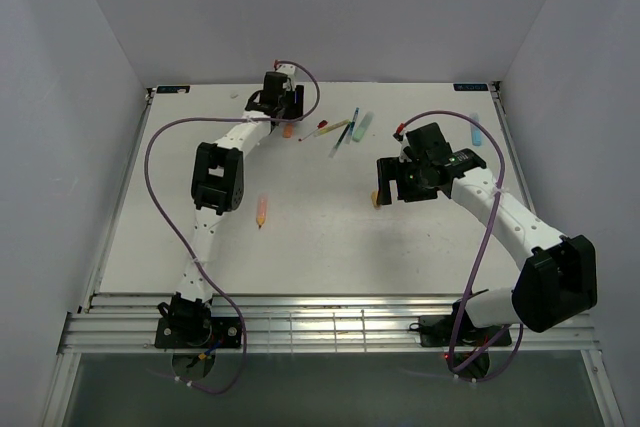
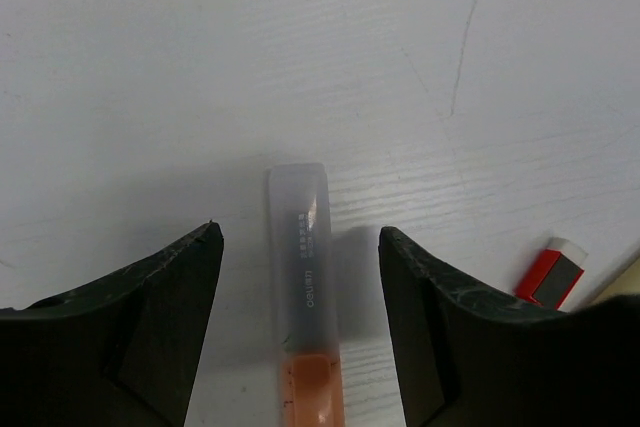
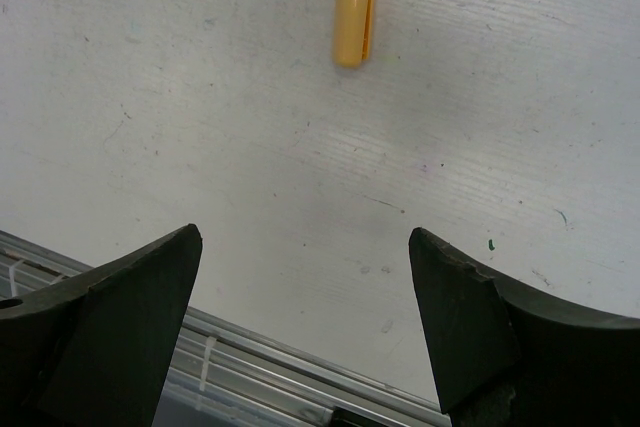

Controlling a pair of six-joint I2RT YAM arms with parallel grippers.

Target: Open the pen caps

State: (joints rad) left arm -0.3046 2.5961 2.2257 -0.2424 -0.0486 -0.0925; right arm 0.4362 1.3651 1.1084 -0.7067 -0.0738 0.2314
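Table (image 1: 330,247). Left gripper (image 2: 300,230) at the table's 11 o'clock, fingers apart, straddling the translucent pen barrel (image 2: 298,207) without touching it. Right gripper (image 3: 305,235) at 3 o'clock, fingers wide, empty. Yellow-orange cap (image 3: 354,25) lies loose at its 12 o'clock. Red cap (image 2: 551,272) at 3 o'clock of the left fingers.

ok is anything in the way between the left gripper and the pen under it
Nothing visible. The pen lies on the bare table between the open fingers of the left gripper, with a gap on each side. A small red piece sits off to the right, outside the finger, not touching the pen.
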